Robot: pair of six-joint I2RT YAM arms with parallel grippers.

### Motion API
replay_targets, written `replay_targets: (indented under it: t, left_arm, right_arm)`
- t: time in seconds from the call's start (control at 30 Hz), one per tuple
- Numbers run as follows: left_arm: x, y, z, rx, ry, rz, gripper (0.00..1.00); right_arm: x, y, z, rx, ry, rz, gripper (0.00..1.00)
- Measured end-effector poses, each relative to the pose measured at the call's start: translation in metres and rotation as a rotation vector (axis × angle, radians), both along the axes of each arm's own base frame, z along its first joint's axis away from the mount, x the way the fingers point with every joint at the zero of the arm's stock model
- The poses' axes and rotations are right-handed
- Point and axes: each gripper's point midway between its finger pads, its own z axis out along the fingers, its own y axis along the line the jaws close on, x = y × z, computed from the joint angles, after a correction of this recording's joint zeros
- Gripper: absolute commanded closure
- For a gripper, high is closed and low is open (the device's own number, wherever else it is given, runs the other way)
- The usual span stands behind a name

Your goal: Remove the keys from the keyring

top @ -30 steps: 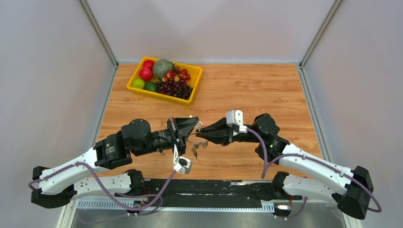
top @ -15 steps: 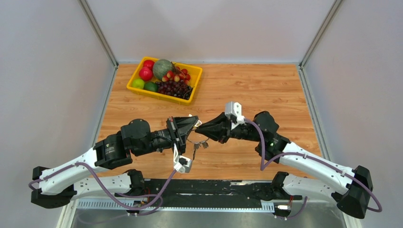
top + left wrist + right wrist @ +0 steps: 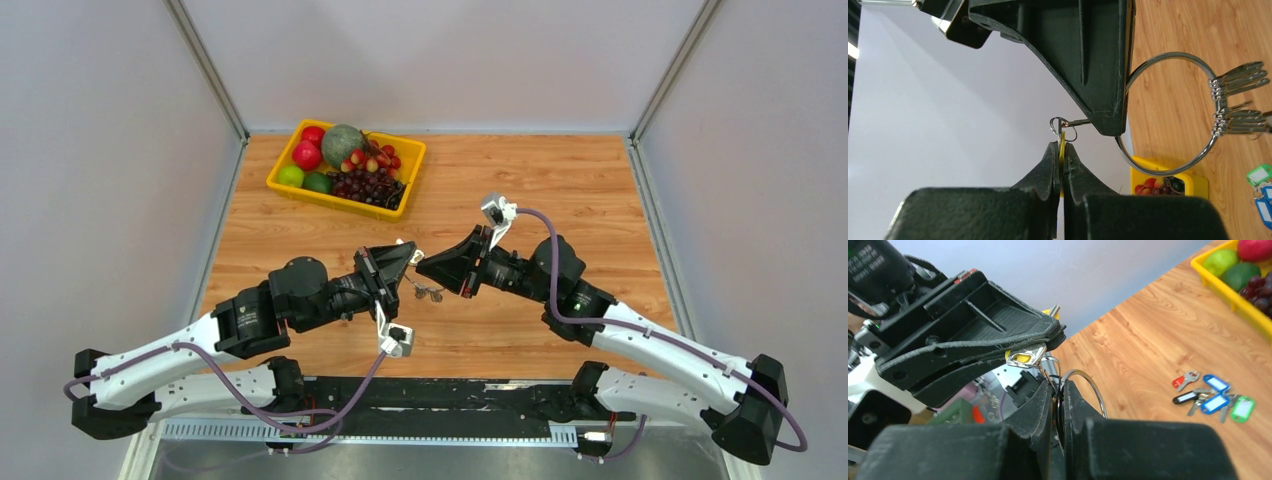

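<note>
We judge this to be mid-extraction of a single key. The left end effector is clenched on the yellow key by its head. The right end effector is clamped on the wire of the keyring, which hangs in the air between the two arms, above the surface. A bunch of keys still hangs on the loop, while loose keys with red, black, blue and green tags lie on the wood. The yellow key's small ring sits at the right fingertip. Next, we think it must be walked along the wire to the split and off, with both grips firm and the arms drawing apart. Against the earlier frames, the right wrist has rolled, its camera now farther back, and the dangling bunch has lifted away from the near edge.
</note>
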Motion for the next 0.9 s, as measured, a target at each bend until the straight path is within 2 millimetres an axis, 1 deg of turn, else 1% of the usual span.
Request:
replay_targets:
  t: [0.07,0.2,0.53,0.77,0.9]
  left_arm:
    - [0.001,-0.001,-0.002,0.001,0.0,0.001,1.0]
    - [0.002,-0.002,-0.003,0.001,0.0,0.004,1.0]
    - [0.002,-0.003,-0.004,-0.008,0.013,0.004,1.0]
    - [-0.002,-0.007,-0.012,-0.025,0.088,-0.02,1.0]
    - [-0.006,-0.011,-0.022,-0.021,0.137,-0.04,1.0]
  right_arm:
    - [0.0,-0.002,-0.001,0.023,0.071,-0.013,1.0]
    - [-0.001,-0.004,-0.002,0.051,0.156,-0.024,1.0]
    - [0.001,-0.007,-0.001,0.085,0.242,-0.049,1.0]
    - [0.004,-0.013,-0.007,0.08,0.288,-0.092,1.0]
    - [0.003,-0.015,-0.016,0.07,0.335,-0.101,1.0]
